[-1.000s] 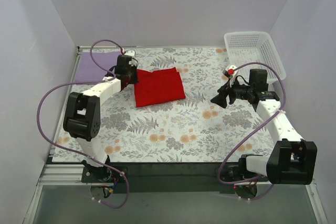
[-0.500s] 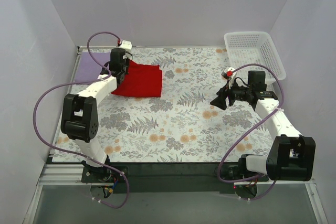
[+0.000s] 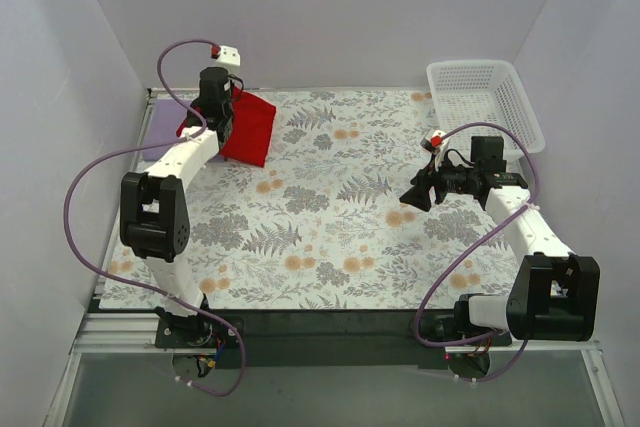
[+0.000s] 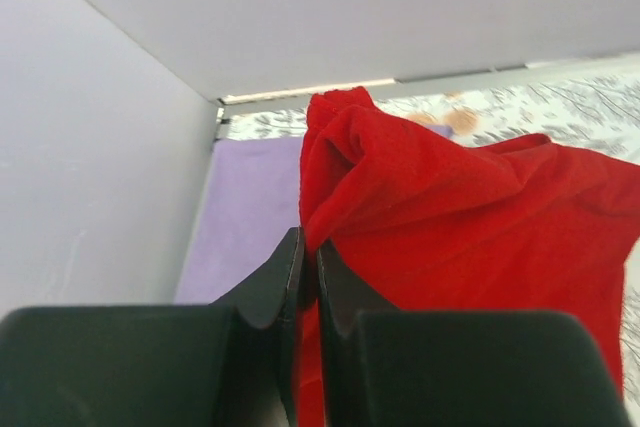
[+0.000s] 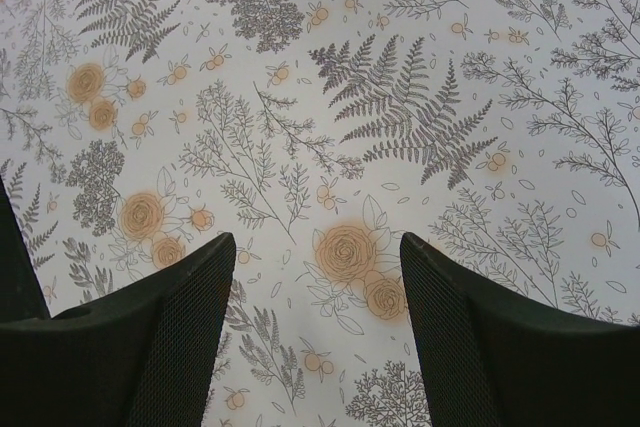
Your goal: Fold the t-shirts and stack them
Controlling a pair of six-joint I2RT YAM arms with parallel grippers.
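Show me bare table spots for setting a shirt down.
Free: the middle of the floral table, between the bright red cloth t-shirt and the open right gripper, and the near strip. Crowded: far-left corner, where the left gripper pinches that shirt by the flat lavender cloth t-shirt; far-right, the white plastic lattice basket.

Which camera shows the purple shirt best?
The left wrist camera: the purple shirt fills a wide flat patch beside the red shirt. The top camera shows only a sliver beside the left arm. The right wrist camera shows just the flowery tablecloth.
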